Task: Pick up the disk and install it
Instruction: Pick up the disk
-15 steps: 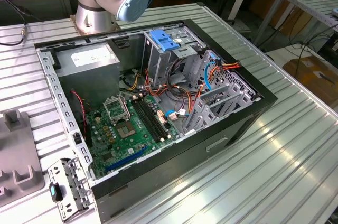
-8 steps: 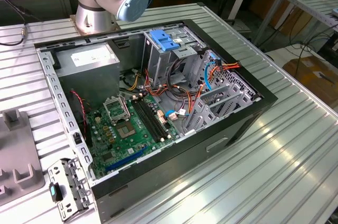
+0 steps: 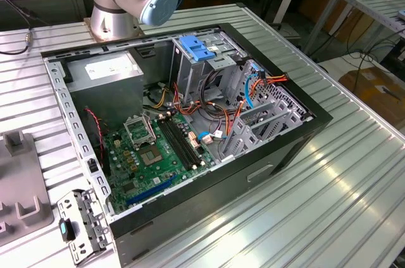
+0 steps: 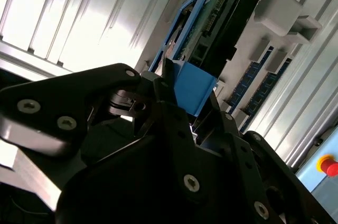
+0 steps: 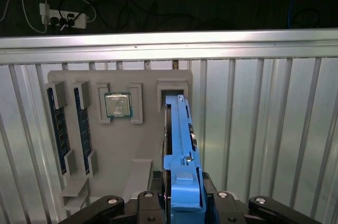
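Beneath the gripper runs the ribbed aluminium table. It carries the open computer case, which stands well apart from the gripper.

Directly under the gripper lies a grey holder tray. The disk stands on end in a slot of this tray and reaches down from the gripper into the slot. It has not yet been lifted out.

Disk, appearance: a flat black slab framed by bright blue plastic rails, with a broad blue tab at the end nearest the gripper. The second wrist view shows a green circuit board exposed on one face.

Gripper, state: the black fingers lie close against both sides of the blue end tab, which fills the space between them. It appears clamped on the disk at that tab.

Handling, as a judgement:
- The body should be rigid and dense for its size.
- It is likely sensitive to knocks and to being dropped.
- The blue rails are smooth plastic and may flex or slip under a light grip.
- The end tab and rails are the proper places to hold it; the circuit-board face is not.
- A straight pull up out of the slot should prevent jamming.

Farther from the gripper, across the tray from the disk, a processor chip sits in a pocket. Two memory modules stand beyond it.
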Motion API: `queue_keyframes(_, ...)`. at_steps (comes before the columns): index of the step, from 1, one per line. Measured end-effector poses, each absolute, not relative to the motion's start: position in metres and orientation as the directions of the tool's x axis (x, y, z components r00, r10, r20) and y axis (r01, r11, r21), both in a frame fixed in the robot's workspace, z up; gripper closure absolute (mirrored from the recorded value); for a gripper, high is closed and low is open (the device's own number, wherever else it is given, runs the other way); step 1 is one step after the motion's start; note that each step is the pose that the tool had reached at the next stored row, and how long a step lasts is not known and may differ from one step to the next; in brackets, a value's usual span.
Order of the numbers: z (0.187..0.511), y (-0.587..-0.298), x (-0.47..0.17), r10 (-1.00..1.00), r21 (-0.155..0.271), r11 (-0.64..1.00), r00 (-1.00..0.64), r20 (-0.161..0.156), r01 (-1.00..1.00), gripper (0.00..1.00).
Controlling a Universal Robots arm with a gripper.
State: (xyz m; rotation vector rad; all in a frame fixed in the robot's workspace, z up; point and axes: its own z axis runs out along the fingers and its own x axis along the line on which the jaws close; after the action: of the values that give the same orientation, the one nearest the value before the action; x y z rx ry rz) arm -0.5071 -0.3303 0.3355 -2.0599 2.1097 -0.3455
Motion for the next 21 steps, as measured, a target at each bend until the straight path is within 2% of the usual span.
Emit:
queue_keyframes(2,0.336,-0.33,-0.507,-0.999,-0.283,0.017,-0.029,0.038,-0.959,0.62)
queue_keyframes(3,0.336,-0.33,-0.507,-0.999,-0.283,0.017,-0.029,0.038,-0.959,0.56)
queue_keyframes(5,0.335,-0.33,-0.507,-0.999,-0.284,0.017,-0.029,0.038,-0.959,0.56)
queue_keyframes(6,0.335,-0.33,-0.507,-0.999,-0.284,0.017,-0.029,0.038,-0.959,0.49)
queue_keyframes(10,0.335,-0.33,-0.507,-0.999,-0.284,0.018,-0.03,0.037,-0.959,0.49)
queue_keyframes(16,0.335,-0.331,-0.506,-0.999,-0.216,0.037,-0.032,-0.028,-0.976,0.49)
queue_keyframes(18,0.335,-0.334,-0.507,-0.999,-0.198,0.038,-0.032,-0.033,-0.979,0.49)
queue_keyframes(21,0.333,-0.341,-0.507,-0.999,-0.194,0.038,-0.033,-0.033,-0.98,0.49)
